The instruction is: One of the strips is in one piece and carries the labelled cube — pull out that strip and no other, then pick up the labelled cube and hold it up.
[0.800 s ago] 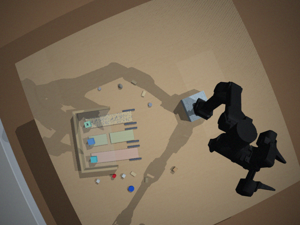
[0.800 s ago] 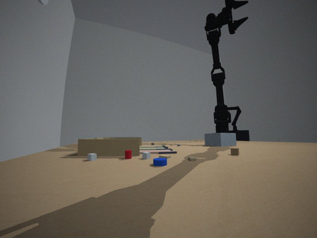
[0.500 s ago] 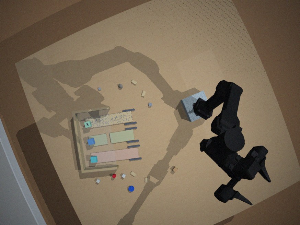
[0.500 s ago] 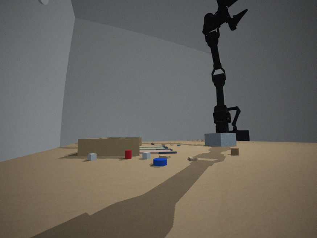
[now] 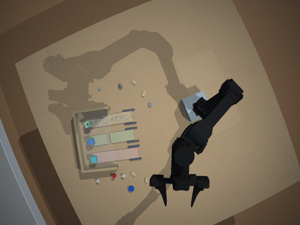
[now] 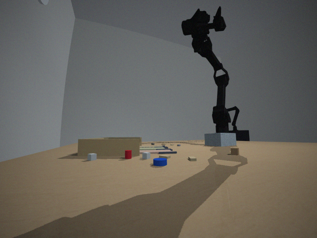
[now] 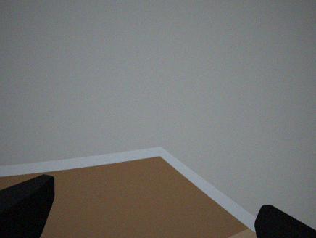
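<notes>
the gripper is spread wide and holds nothing, raised high above the table. the labelled cube lies well away from it, at the walled end of the speckled strip inside the tray, far from the fingertips

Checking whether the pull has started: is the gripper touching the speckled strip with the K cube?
Apart. The exterior view shows the gripper raised high above the table, open and empty; the top view shows the speckled strip lying undisturbed.
</notes>
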### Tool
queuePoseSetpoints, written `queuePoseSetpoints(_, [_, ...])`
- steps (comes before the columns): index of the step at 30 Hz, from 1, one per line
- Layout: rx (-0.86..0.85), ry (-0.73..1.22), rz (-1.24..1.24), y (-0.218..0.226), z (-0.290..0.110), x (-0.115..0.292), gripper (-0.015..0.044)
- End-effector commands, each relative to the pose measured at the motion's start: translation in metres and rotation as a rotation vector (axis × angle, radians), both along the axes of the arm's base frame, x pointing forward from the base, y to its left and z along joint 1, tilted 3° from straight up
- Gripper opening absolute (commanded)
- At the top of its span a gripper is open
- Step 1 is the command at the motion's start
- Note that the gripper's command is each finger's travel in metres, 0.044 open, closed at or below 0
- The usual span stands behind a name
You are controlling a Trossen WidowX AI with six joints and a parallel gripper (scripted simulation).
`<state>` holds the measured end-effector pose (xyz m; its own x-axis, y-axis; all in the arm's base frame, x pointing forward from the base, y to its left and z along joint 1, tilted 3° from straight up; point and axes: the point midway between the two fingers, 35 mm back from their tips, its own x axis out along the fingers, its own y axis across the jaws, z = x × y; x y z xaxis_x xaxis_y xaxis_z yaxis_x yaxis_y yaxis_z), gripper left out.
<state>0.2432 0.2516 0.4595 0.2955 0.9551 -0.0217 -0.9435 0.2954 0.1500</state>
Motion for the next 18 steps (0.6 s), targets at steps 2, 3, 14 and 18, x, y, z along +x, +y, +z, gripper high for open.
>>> queuePoseSetpoints(2, [-0.075, 0.068, -0.244, -0.030, -0.057, 0.046, 0.0400])
queuePoseSetpoints(3, [-0.093, 0.084, -0.296, -0.038, -0.071, 0.054, 0.0400])
queuePoseSetpoints(14, [-0.344, 0.263, -0.847, -0.153, -0.222, 0.099, 0.0400])
queuePoseSetpoints(18, [-0.459, 0.333, -1.033, -0.200, -0.277, 0.091, 0.0400])
